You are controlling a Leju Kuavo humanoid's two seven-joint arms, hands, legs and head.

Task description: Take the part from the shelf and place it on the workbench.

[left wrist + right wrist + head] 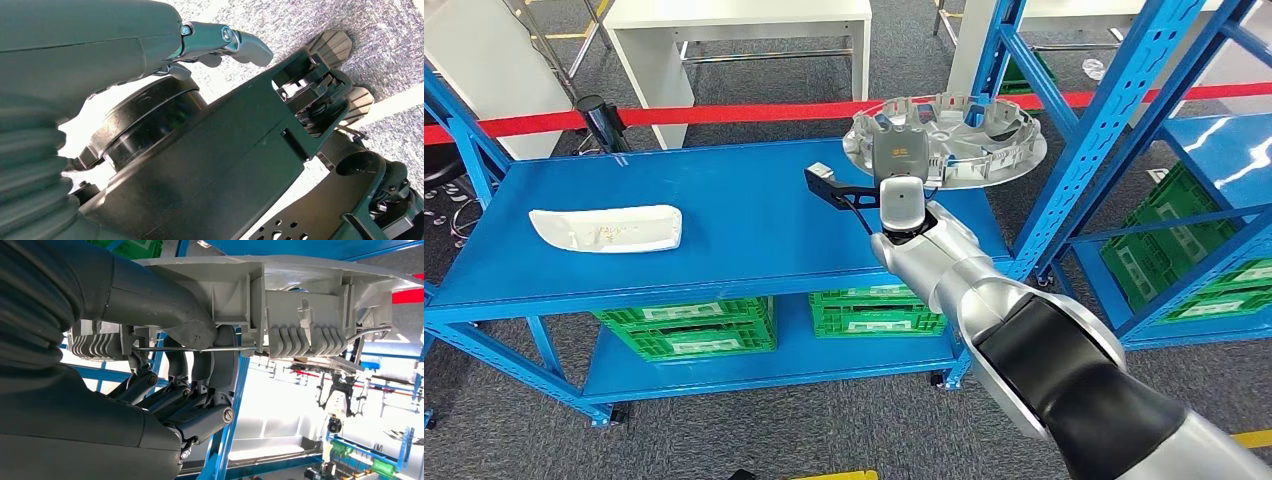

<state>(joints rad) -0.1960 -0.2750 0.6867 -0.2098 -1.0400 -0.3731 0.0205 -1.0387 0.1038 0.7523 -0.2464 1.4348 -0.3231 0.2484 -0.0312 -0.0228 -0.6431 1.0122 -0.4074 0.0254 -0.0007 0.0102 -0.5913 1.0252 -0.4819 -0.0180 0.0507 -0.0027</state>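
Silver-grey round plastic wheel cover [954,135], ribbed and clipped on its upturned inner side, sits in my right robot hand [902,160] at the far right end of the blue metal bench [724,210], out past my silver right arm [984,300]. In the head view, my right robot hand holds the cover by its near rim, and the disc stretches away from my hand toward the blue upright of the neighbouring blue metal shelf [1114,120]. Part of the disc overhangs the bench's back right corner; I cannot tell whether its underside touches the bench top or hangs just above it.

In the right wrist view, my thick grey thumb [170,305] presses on one face of the cover's rim while my darker fingers [200,370] curl up against the other face, so the rim and its thin wire ring [240,347] are pinched between them.

A black bracket-shaped part [834,185] is fixed to my right wrist, above the bench. A white elongated plastic trim piece [607,228] lies well apart, toward the bench's left end. Green plastic crates [689,325] stand on the lower level under the bench.

My left robot hand [215,42] hangs over grey carpet [380,30], its fingers bent with nothing between them.
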